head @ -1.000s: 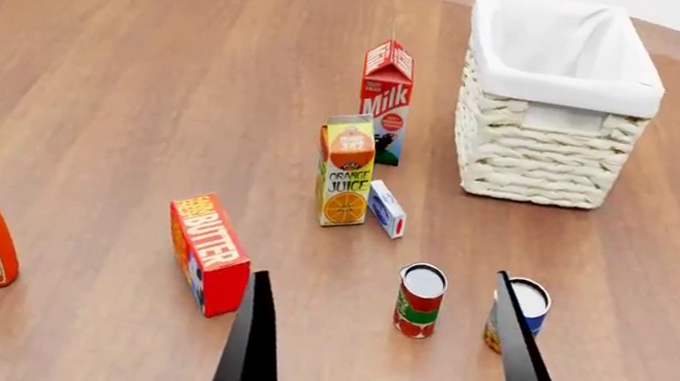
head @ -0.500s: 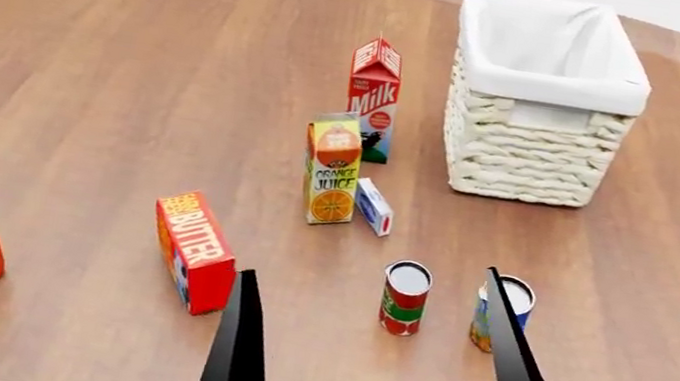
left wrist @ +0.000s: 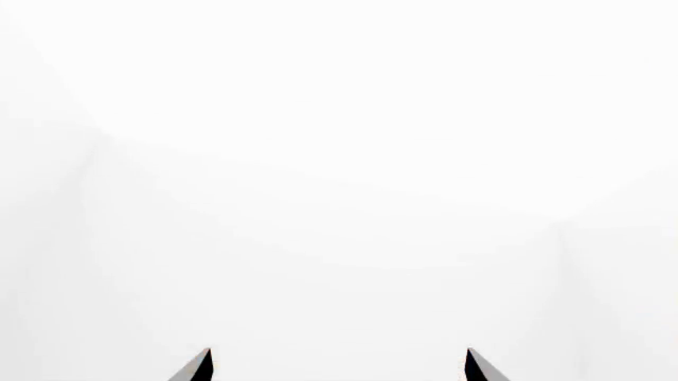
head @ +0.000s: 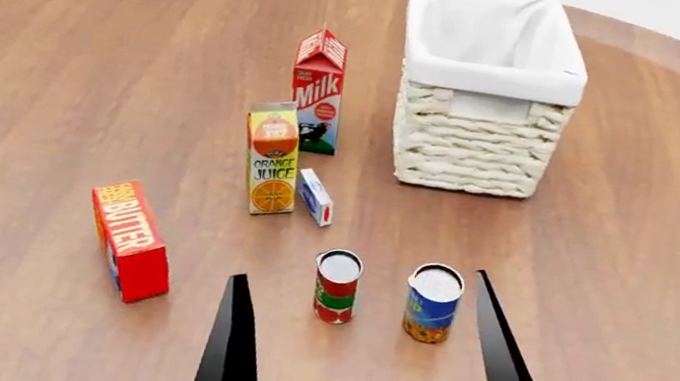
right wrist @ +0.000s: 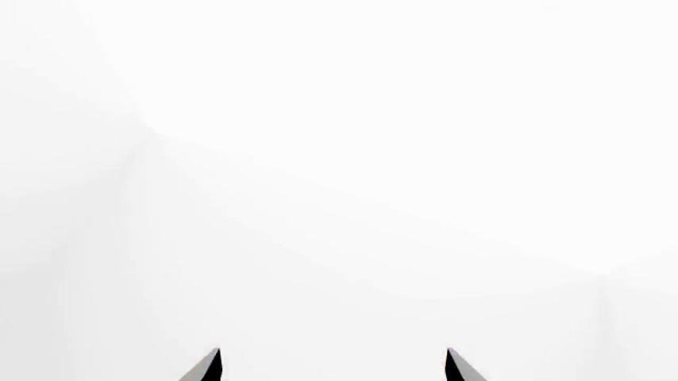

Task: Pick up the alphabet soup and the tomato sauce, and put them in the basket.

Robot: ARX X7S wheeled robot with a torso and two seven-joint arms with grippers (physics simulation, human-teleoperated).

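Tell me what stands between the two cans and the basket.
Nothing visible does. The alphabet soup and the tomato sauce stand on bare table, with open wood up to the basket. The small white-and-blue box lies off to the side.

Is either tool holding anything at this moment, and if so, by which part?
Nothing is held. Both wrist views show two fingertips apart with only blank white between them. The alphabet soup and tomato sauce stand on the table, untouched.

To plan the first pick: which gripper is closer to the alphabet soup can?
Right. The right gripper is just beside the alphabet soup; the left gripper is beyond the tomato sauce.
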